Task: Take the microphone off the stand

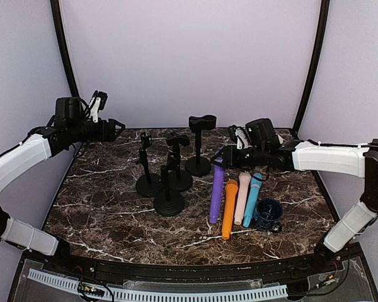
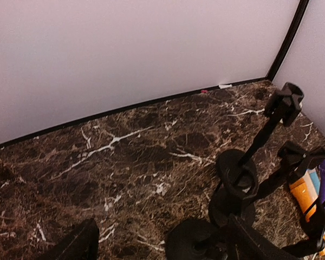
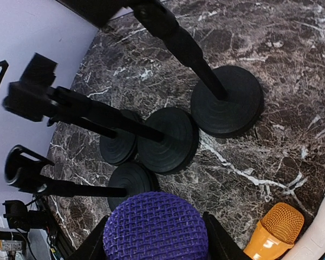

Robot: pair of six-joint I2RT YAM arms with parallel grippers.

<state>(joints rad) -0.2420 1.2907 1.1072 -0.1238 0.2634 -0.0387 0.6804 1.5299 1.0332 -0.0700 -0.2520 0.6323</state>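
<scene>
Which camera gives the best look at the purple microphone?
Top external: the purple microphone shows full length, head at the right gripper. Right wrist shows only its mesh head between the fingers; left wrist only a purple sliver at the right edge.

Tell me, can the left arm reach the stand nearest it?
Probably yes. The left gripper hangs open left of that stand, with only table between them; the right gripper, holding the purple microphone, is well clear.
</scene>
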